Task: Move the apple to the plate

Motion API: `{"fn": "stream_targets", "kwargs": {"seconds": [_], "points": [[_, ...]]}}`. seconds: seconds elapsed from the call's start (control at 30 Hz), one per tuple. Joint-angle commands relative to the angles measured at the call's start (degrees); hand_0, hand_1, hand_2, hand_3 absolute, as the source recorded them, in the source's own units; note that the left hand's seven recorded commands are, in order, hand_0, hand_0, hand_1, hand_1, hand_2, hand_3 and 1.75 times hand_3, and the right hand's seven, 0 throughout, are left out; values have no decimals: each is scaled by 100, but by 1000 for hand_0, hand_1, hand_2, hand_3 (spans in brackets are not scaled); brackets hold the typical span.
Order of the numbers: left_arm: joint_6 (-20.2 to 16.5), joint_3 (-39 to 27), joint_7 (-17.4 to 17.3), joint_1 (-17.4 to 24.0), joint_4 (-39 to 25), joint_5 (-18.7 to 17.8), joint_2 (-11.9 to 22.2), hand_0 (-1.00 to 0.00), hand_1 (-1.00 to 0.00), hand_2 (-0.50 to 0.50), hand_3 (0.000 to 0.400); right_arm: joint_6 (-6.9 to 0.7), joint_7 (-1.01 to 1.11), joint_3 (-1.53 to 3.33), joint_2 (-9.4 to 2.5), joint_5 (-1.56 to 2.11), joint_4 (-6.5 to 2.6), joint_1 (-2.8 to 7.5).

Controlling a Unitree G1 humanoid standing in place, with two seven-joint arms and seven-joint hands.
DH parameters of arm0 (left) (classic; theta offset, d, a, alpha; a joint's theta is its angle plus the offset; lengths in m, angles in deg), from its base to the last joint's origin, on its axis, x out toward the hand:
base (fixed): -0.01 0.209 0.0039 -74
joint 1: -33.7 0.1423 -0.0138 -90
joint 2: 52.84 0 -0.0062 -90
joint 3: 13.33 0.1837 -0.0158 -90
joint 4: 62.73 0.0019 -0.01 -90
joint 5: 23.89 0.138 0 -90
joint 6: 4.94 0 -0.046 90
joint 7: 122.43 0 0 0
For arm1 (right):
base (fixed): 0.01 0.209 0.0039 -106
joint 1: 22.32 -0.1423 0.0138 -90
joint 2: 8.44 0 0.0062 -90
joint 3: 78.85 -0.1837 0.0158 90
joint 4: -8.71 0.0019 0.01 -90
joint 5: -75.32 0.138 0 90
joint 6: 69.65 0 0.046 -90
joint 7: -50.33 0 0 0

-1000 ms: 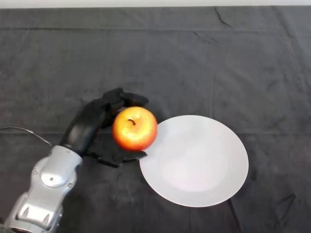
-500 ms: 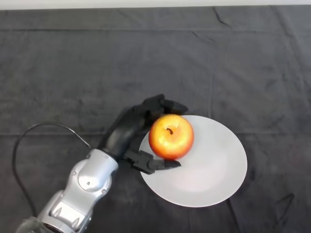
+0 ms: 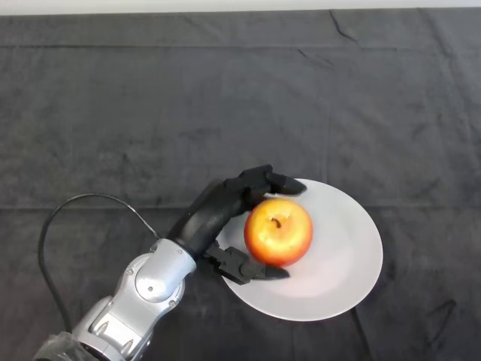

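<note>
Nearest the table's (image 3: 90, 98) front edge, toward its left corner, the silver-grey arm rises from below and reaches inward to the black left hand (image 3: 214, 218), which sits at the left rim of the white plate (image 3: 342, 259). Its fingers (image 3: 274, 180) curl over the far side of the apple (image 3: 278, 231) while the thumb hooks under the near side, but the hand is opening and letting go of the fruit. The apple is over the plate's left half, stem cavity facing up; whether it rests on the plate or hangs just above it cannot be told from this view. The plate lies right of the table's centre, nearer the front edge than the far one, on the dark cloth. Beyond it the cloth runs to the far edge with only creases. The main risk, as I judge it, is the release: if the fingers open wider while the apple is leaning, the round fruit could roll toward the rim and off onto the cloth. A thumb dragging out beneath it could also nudge the apple or shift the light plate.
</note>
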Motion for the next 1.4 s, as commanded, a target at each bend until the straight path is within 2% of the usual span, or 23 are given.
{"fn": "stream_targets", "kwargs": {"seconds": [0.03, 0.6, 1.4], "points": [[131, 158, -32, -341, 222, -28, 210, 0, 0, 0, 0, -12, -49, -46, 96, 121, 148, -9], [166, -191, -28, -319, -25, -148, 467, 0, 0, 0, 0, -11, -45, -44, 100, 121, 140, -12], [332, -1662, -451, 224, -701, -816, 1371, 0, 0, 0, 0, -8, -46, -42, 96, 120, 146, -9]]}}
